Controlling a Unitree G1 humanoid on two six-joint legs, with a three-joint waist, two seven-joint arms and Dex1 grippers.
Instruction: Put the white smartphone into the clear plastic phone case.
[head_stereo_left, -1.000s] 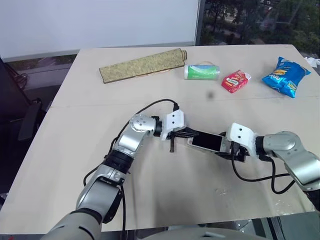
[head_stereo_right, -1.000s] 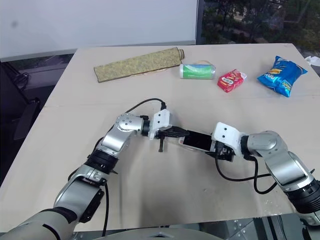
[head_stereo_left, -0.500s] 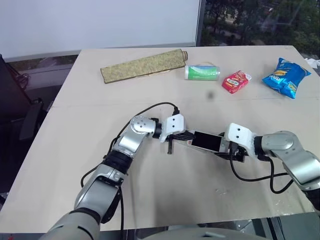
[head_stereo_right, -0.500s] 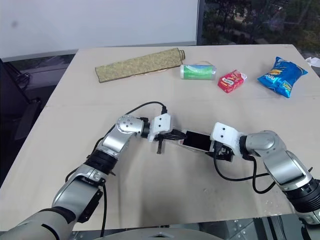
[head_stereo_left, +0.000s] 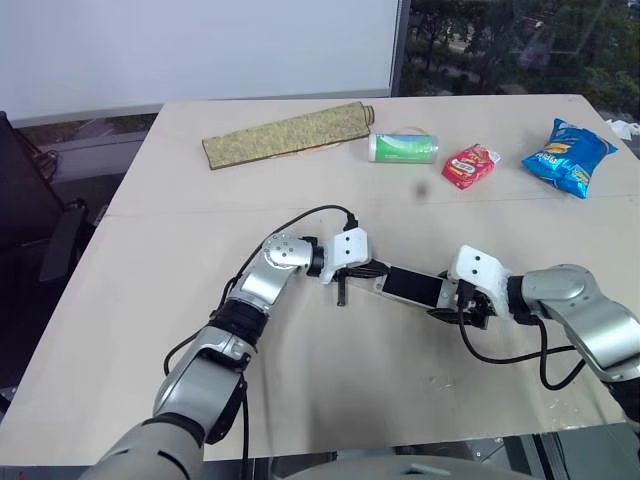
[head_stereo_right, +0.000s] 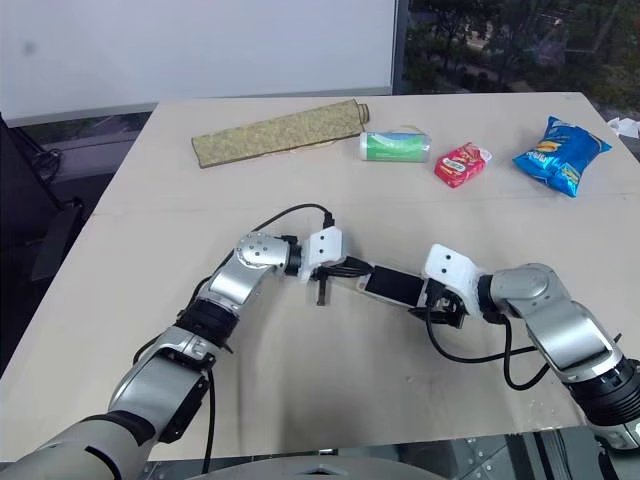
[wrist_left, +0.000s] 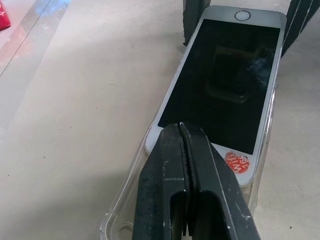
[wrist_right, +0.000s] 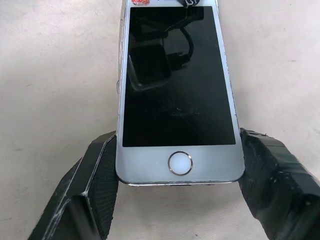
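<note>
I hold the flat white smartphone (wrist_right: 177, 85) edgewise in the right gripper (wrist_right: 179, 172); closed left gripper (wrist_left: 186, 150) presses it squarely into the clear plastic case (wrist_left: 122, 210).

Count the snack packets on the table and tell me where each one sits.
2: a red packet at the far side, right of the green roll, and a blue chip bag near the far right corner.

One white smartphone (wrist_left: 225, 85), one clear plastic phone case (wrist_left: 122, 212), two snack packets (head_stereo_left: 472, 164), one rolled mat (head_stereo_left: 287, 132).
</note>
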